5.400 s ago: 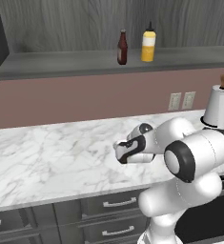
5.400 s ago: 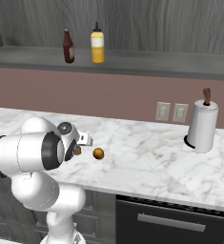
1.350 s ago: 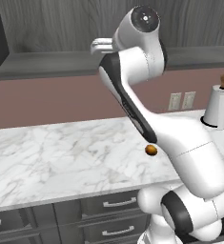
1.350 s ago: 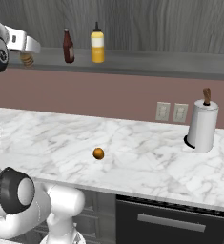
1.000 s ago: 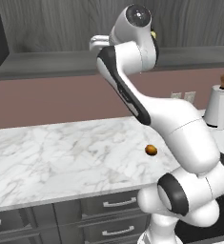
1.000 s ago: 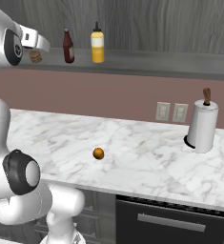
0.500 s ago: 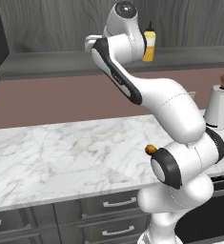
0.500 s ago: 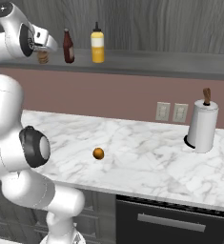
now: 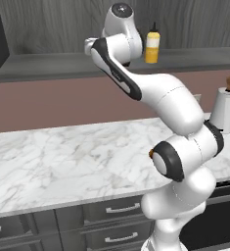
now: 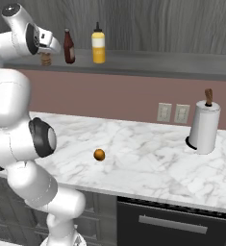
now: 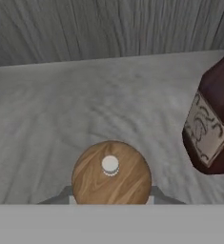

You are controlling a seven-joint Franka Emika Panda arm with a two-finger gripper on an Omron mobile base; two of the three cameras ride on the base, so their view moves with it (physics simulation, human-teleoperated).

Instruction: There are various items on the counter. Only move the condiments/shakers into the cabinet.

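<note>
Right base view, gripper: gripper (image 10: 46,56) clenched on the wooden pepper shaker (image 10: 46,59), held over the cabinet shelf ledge (image 10: 148,64), at its left end.
Right base view, shelf row, left to right: wooden pepper shaker, then dark red-brown sauce bottle (image 10: 69,46) just beside it, then yellow squeeze bottle (image 10: 98,44); both bottles upright on the ledge.
Right base view, counter: white marble counter (image 10: 148,158) carries the orange round fruit (image 10: 99,154) towards the left and the white paper towel roll (image 10: 204,126) at the right, well apart.
Hand view, grasp: shaker's round wooden top (image 11: 111,172) seen end-on; jaws sit on either side of its body, low in frame. Whether its base touches the ledge cannot be told.
Hand view, neighbour: sauce bottle stands near on the right, apart from the shaker.
Handling judgement: shaker looks light, rigid, smooth-turned wood; likely slippery on the curves, top-heavy and easily tipped. Best taken at the narrow waist, below the knob.
Left base view: yellow squeeze bottle stands beside the arm's upper joint.
</note>
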